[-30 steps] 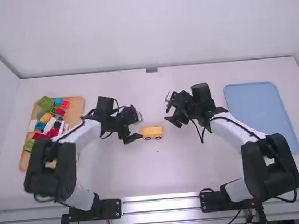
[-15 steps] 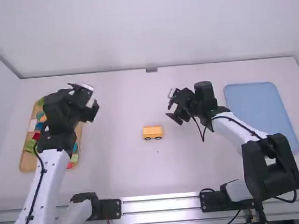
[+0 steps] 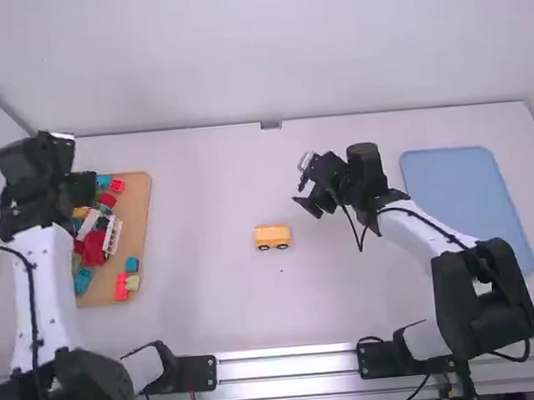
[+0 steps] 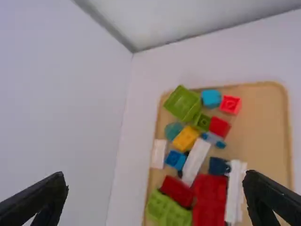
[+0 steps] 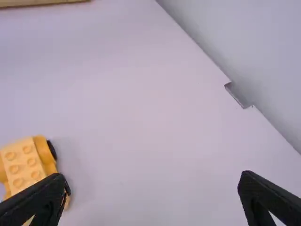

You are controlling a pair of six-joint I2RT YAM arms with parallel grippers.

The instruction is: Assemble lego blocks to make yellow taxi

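Observation:
My left gripper (image 3: 77,190) hangs over the left part of the block tray in the high view. In the left wrist view the left gripper (image 4: 157,188) is wide open, with a yellow block (image 4: 186,138) lying among mixed blocks below it. A yellow car body with dark wheels (image 3: 272,237) stands mid-table in the high view. Up and right of it, the right gripper (image 3: 312,202) is held above the table. In the right wrist view the right gripper (image 5: 150,188) stands open and empty, and the studded yellow car (image 5: 29,165) lies partly behind its left finger.
The wooden tray (image 3: 138,221) at the left holds several red, green, blue and white blocks. A blue tray (image 3: 469,206) lies at the right, beside the right arm. Walls rise behind the table and along its left side.
The left arm has swung from beside the yellow car to the far left, over the tray. The car has stayed put, and the right gripper has shifted very slightly.

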